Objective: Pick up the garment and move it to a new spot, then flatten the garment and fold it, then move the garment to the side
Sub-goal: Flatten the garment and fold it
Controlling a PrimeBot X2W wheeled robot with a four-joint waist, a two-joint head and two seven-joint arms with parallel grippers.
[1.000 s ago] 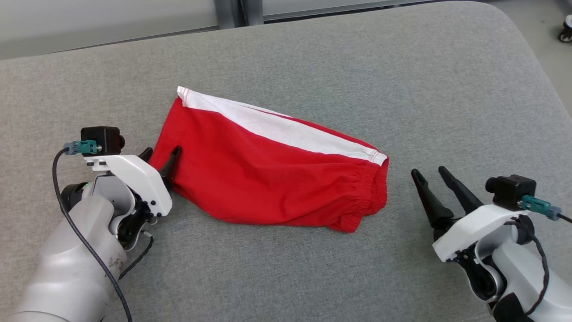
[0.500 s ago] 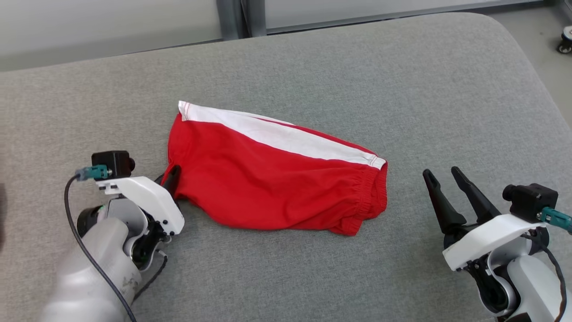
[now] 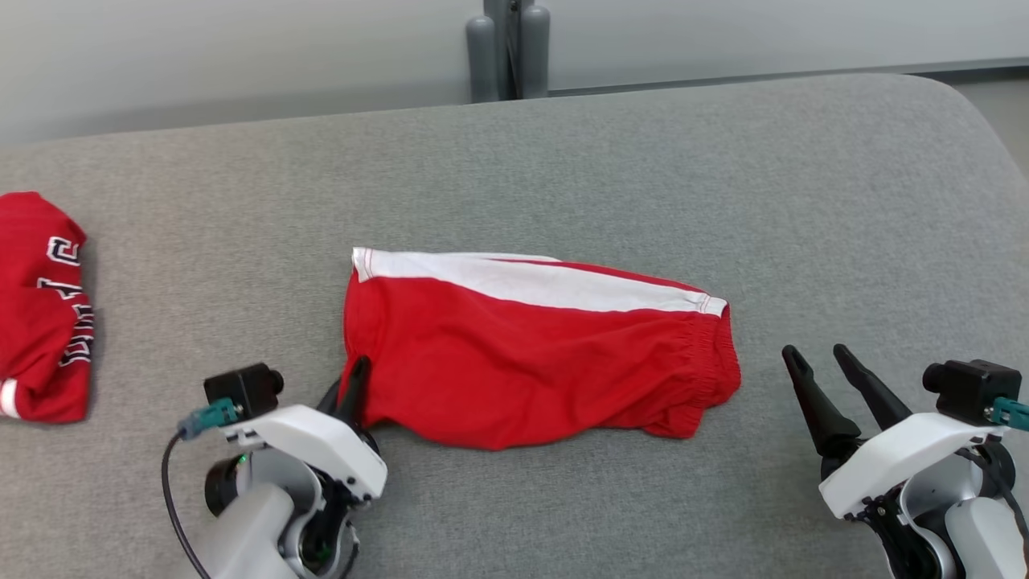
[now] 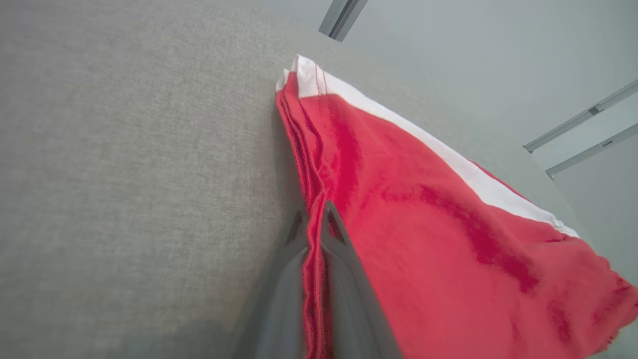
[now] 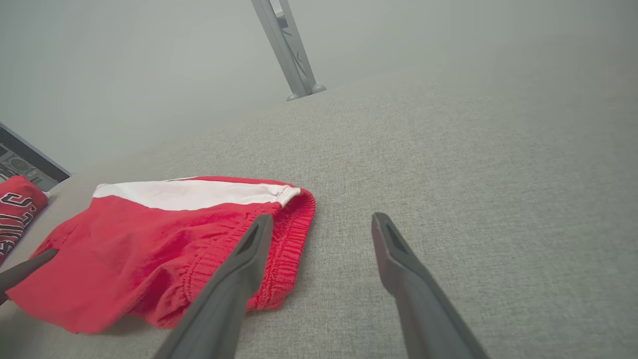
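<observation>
The garment [image 3: 530,354] is a pair of red shorts with a white side stripe, lying folded on the grey table [image 3: 643,161]. My left gripper [image 3: 351,382] is shut on its left edge. In the left wrist view the red cloth [image 4: 423,214] runs pinched between the two fingers of the left gripper [image 4: 311,217]. My right gripper [image 3: 813,350] stands open just right of the elastic waistband, apart from it. Between the fingers of the right gripper [image 5: 323,218] there is only table, and the garment [image 5: 149,239] lies to their left.
A second red garment [image 3: 40,305] with black and white lettering lies at the table's left edge and also appears as the lettered garment [image 5: 15,207] in the right wrist view. A grey post [image 3: 506,48] stands behind the table. The rounded far right table corner is near.
My left gripper has shut on the garment's left edge. The head camera has shifted, bringing the lettered garment into view. The right gripper stays open.
</observation>
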